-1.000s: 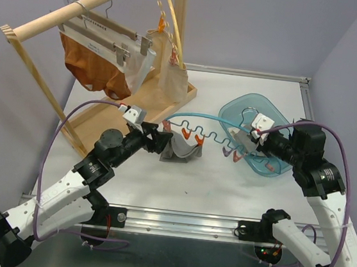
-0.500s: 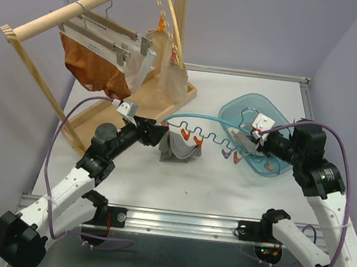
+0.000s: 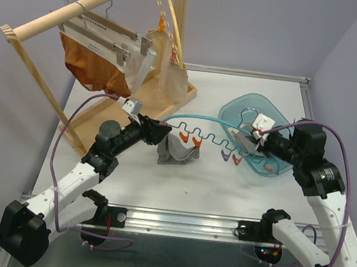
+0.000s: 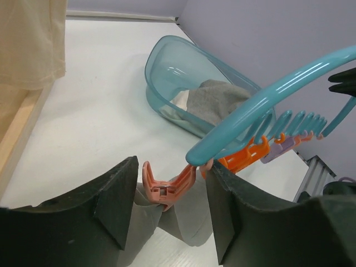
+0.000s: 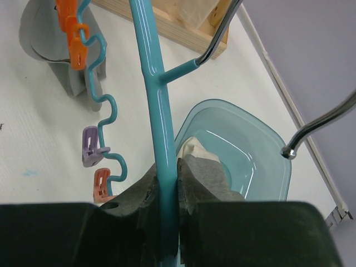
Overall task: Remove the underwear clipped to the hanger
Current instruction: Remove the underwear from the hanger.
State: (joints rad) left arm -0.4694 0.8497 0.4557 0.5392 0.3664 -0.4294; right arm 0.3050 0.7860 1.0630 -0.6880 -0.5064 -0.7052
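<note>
The grey underwear (image 3: 175, 152) hangs limp from the teal hanger (image 5: 150, 83) over the middle of the tabletop (image 3: 223, 196), its lower edge clear of the surface. It looks light, soft and stretchy, so don't tug the cloth; squeeze the salmon clip (image 4: 164, 186) that holds it. Your left fingers (image 4: 117, 194) stand spread on either side of that clip, touching nothing. Your right fingers (image 5: 142, 192) pinch the hanger's bar above the basin (image 3: 233, 104).

Dark lettering on the pale waistband (image 3: 105, 28) is too small to read.
</note>
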